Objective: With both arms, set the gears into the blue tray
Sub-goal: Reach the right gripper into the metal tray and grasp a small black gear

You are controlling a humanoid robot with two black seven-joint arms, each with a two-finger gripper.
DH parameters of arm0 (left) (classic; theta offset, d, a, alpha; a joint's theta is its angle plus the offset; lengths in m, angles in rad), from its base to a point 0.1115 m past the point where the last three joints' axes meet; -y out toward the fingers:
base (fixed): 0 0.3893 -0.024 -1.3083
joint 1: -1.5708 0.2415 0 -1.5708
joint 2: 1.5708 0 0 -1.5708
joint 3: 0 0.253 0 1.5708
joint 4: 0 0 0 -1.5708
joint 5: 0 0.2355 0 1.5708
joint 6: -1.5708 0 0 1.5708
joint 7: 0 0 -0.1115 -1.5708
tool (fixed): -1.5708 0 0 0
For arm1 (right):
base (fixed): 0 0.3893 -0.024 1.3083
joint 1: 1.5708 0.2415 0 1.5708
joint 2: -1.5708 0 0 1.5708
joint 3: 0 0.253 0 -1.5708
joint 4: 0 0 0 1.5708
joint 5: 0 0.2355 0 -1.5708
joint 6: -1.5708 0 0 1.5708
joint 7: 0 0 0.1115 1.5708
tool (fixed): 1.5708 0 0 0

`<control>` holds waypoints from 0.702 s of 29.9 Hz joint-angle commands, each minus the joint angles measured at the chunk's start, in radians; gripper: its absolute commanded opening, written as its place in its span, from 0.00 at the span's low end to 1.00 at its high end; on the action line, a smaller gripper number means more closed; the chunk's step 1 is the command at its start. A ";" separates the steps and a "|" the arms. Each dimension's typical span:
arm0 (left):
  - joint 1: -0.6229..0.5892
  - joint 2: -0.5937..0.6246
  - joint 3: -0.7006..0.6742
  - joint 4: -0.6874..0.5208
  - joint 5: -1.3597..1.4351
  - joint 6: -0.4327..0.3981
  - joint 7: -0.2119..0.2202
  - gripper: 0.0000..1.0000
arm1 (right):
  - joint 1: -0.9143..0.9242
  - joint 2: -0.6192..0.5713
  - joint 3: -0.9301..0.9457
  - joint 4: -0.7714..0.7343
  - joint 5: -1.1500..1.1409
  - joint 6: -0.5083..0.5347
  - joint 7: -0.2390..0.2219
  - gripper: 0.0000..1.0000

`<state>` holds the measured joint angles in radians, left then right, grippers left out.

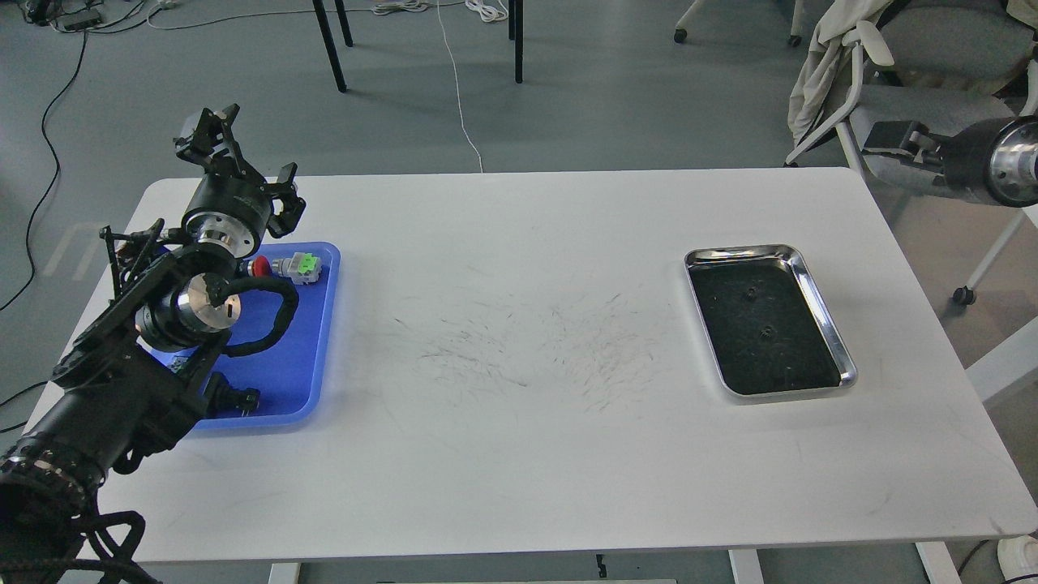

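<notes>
Two tiny black gears (752,290) (765,330) lie on the dark floor of the silver metal tray (819,300) at the right of the table. The blue tray (312,349) sits at the left, partly hidden by my left arm. My left gripper (247,166) hangs over the tray's far edge, open, with nothing between its fingers. My right gripper (896,138) is off the table past the far right corner. It is seen side-on and blurred, so its fingers cannot be told apart.
A red-capped push button (259,264) and a grey-and-green connector (300,266) lie at the far end of the blue tray. The white table (519,422) bears dark scuff marks in the middle. A chair (908,49) stands behind the far right corner.
</notes>
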<state>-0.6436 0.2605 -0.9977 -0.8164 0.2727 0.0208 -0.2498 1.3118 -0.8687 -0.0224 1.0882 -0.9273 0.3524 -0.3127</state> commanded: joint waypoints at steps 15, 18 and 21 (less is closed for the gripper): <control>0.002 -0.024 0.010 0.000 0.000 0.001 0.000 0.98 | 0.014 0.264 -0.266 -0.085 -0.079 -0.006 0.021 0.98; 0.002 -0.035 0.011 0.000 0.000 0.001 0.000 0.98 | 0.006 0.287 -0.313 -0.094 -0.079 -0.003 0.021 0.98; 0.002 -0.037 0.011 0.000 0.000 0.001 -0.002 0.98 | -0.006 0.336 -0.330 -0.138 -0.079 -0.004 0.021 0.97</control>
<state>-0.6412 0.2266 -0.9860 -0.8158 0.2734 0.0216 -0.2502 1.3181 -0.5751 -0.3341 0.9851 -1.0064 0.3487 -0.2915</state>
